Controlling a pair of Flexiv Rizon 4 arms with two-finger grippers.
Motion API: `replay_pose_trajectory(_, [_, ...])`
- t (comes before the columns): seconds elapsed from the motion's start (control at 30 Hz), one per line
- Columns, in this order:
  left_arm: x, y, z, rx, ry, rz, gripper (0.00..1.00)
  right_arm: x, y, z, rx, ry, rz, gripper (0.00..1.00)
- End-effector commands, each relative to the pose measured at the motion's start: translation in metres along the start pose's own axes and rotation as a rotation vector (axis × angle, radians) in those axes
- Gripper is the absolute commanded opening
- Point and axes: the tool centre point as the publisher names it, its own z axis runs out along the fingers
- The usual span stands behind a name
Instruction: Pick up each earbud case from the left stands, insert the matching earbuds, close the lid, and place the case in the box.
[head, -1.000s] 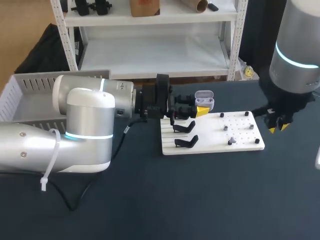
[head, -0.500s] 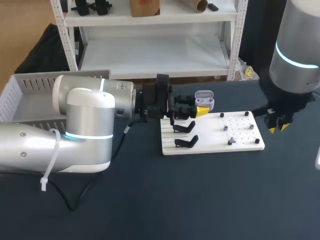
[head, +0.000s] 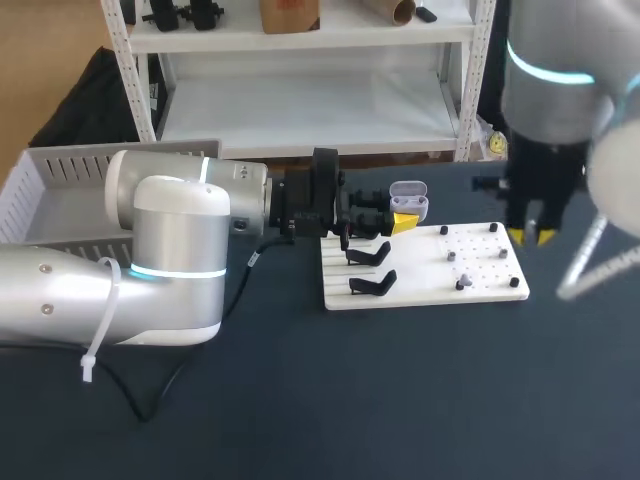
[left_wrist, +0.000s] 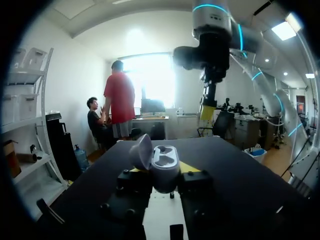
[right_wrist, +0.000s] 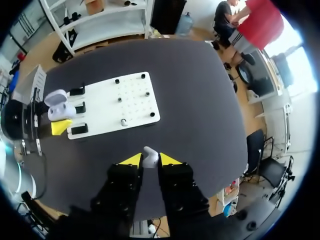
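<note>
We are holding the earbud case (head: 408, 203) in our left gripper (left_wrist: 159, 169). Its yellow-tipped fingers are pressing on the case from both sides, so this pincer is pinching the case. The case is sitting upright between them with its lid (left_wrist: 141, 150) standing open and leaning off to one side, and its two hollow seats are showing in the left wrist view. In the head view the case is hanging by the middle of the far edge of the white board (head: 480, 288). It is just beyond a black stand (head: 370, 255) and a second black stand (head: 373, 284), both standing free on the board's left side. Our left arm (head: 170, 260) is stretching in from the left, lying low over the dark table (head: 400, 400). The box (head: 70, 165) is sitting at the far left behind it, well apart from the case. Our right arm (head: 550, 70) is coming down from the far right. Our right gripper (right_wrist: 150, 159) is hanging by the board's far right corner, high over the table and well apart from the case. Its fingers are drawn close together and are pinching a small white earbud (right_wrist: 149, 155) between the yellow tips. From the left wrist view this gripper is showing ahead of the open case, pointing downward. A small pale piece (head: 462, 284) is standing on the board toward its near edge, among several dark pegs.
</note>
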Motion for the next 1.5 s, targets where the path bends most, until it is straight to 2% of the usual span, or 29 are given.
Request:
replay_pose_trajectory(0.03, [0.000, 0.001, 0.001, 0.000, 0.001, 0.000, 0.00, 0.003, 0.012, -0.018, 0.018, -0.010, 0.068, 0.00])
replay_pose_trajectory(0.37, [0.000, 0.001, 0.001, 0.000, 0.001, 0.000, 0.00, 0.017, 0.031, -0.045, 0.022, 0.015, 0.280, 0.00])
replay_pose_trajectory(0.47, [0.000, 0.001, 0.001, 0.000, 0.001, 0.000, 0.00, 0.020, 0.037, -0.053, 0.056, 0.024, 0.309, 0.00])
replay_pose_trajectory(0.63, [0.000, 0.001, 0.001, 0.000, 0.001, 0.000, 0.00, 0.020, 0.046, -0.064, 0.119, -0.015, 0.276, 0.00])
replay_pose_trajectory(0.77, [0.000, 0.001, 0.001, 0.000, 0.001, 0.000, 0.00, 0.019, 0.050, -0.069, 0.124, -0.027, 0.238, 0.00])
replay_pose_trajectory(1.3, [0.000, 0.001, 0.001, 0.000, 0.001, 0.000, 0.00, 0.019, 0.050, -0.069, 0.133, -0.025, 0.241, 0.00])
replay_pose_trajectory(1.33, [0.000, 0.001, 0.001, 0.000, 0.001, 0.000, 0.00, 0.021, 0.055, -0.069, 0.114, -0.027, 0.246, 0.00])
replay_pose_trajectory(1.5, [0.000, 0.001, 0.001, 0.000, 0.001, 0.000, 0.00, 0.020, 0.075, -0.068, 0.127, -0.085, 0.275, 0.00])
